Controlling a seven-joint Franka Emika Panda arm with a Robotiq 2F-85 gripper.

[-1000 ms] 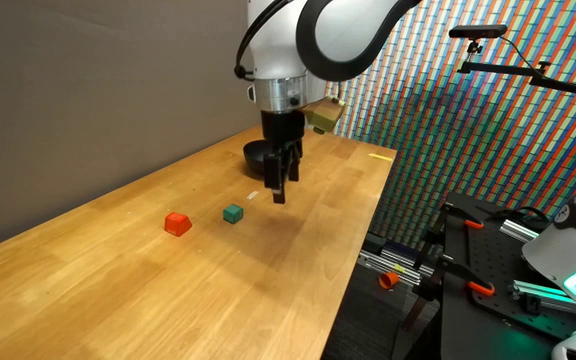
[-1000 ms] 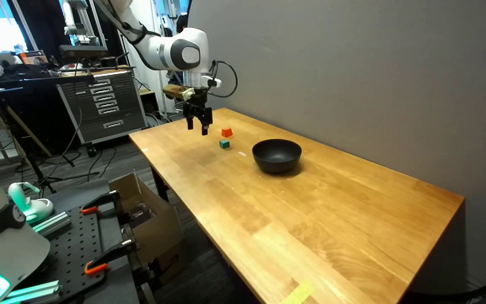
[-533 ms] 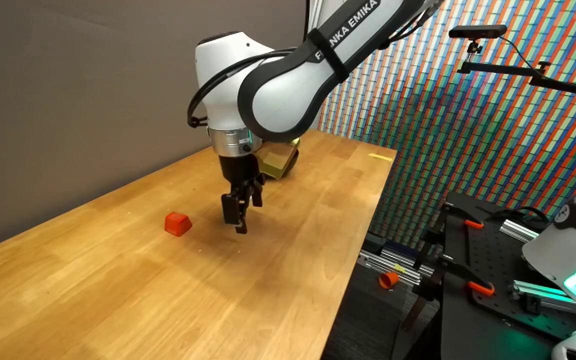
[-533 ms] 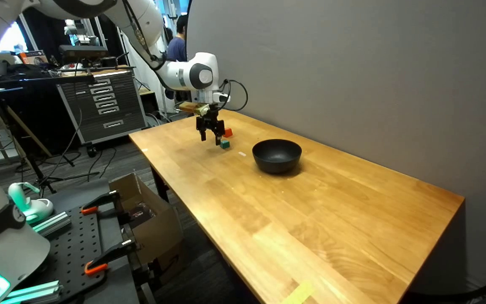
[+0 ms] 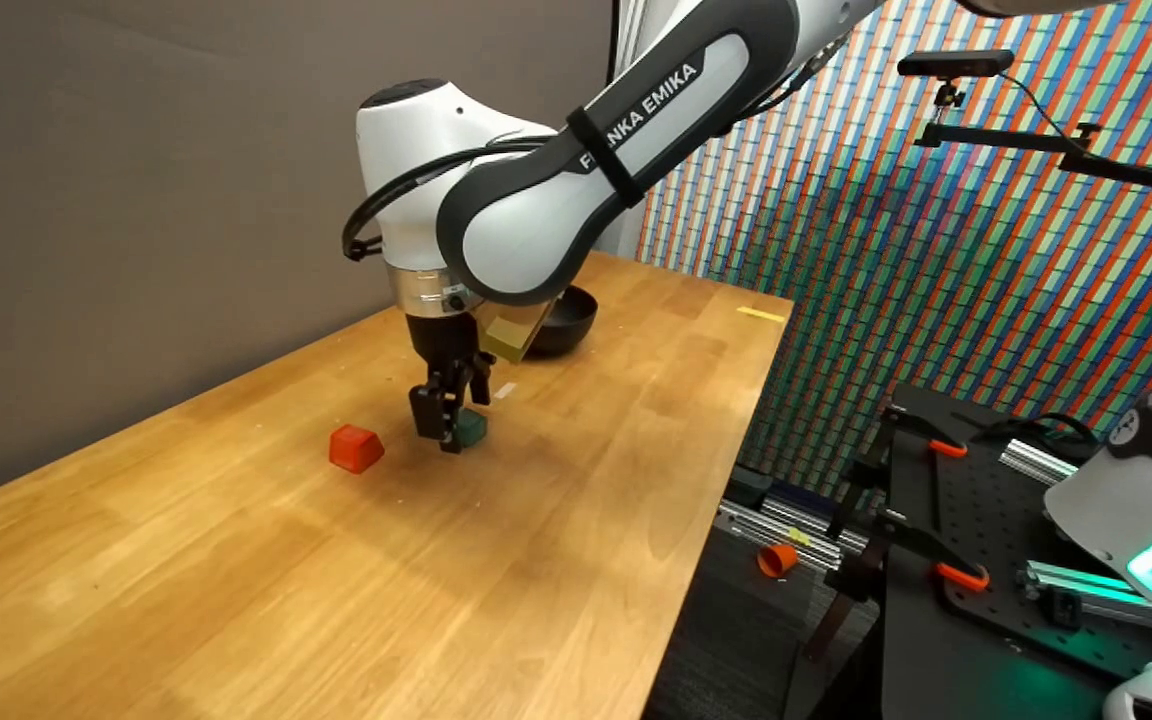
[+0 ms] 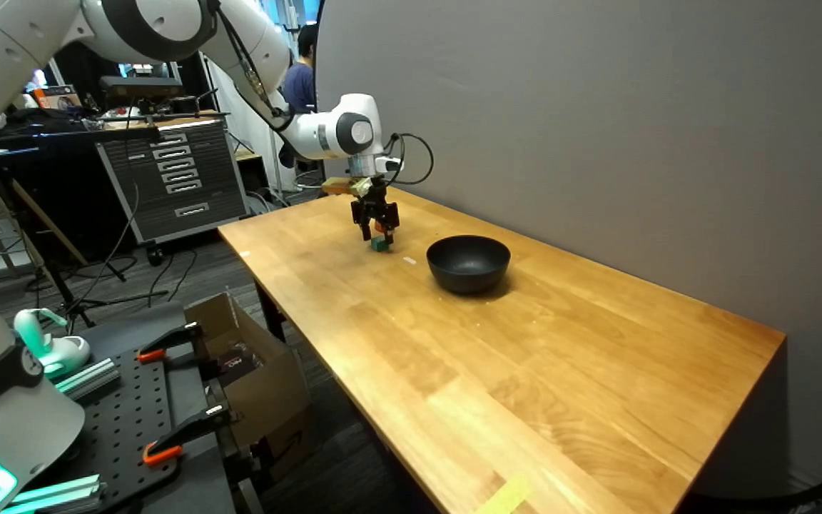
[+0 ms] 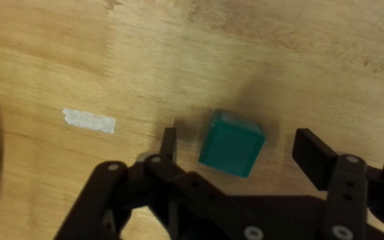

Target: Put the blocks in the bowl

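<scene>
The green block (image 5: 472, 428) sits on the table, partly behind a finger in an exterior view. In the wrist view the green block (image 7: 232, 150) is turned slightly between the two spread fingers (image 7: 313, 160), with a gap on each side. My gripper (image 7: 240, 146) is open and low over it. In an exterior view the gripper (image 6: 377, 239) hides part of the red block (image 6: 379, 227). The red block (image 5: 356, 448) lies on the table to one side of the gripper. The black bowl (image 6: 468, 264) stands upright; the bowl (image 5: 568, 322) is partly hidden by the arm in an exterior view.
A white tape strip (image 7: 90, 120) lies on the table between the green block and a dark blurred shape at the wrist view's left edge. A grey wall (image 6: 596, 143) runs along the table's back edge. Yellow tape (image 5: 761, 314) marks the far table end.
My gripper has come down and across the table to the green block, its fingers now on either side of it. The blocks and the bowl have not moved.
</scene>
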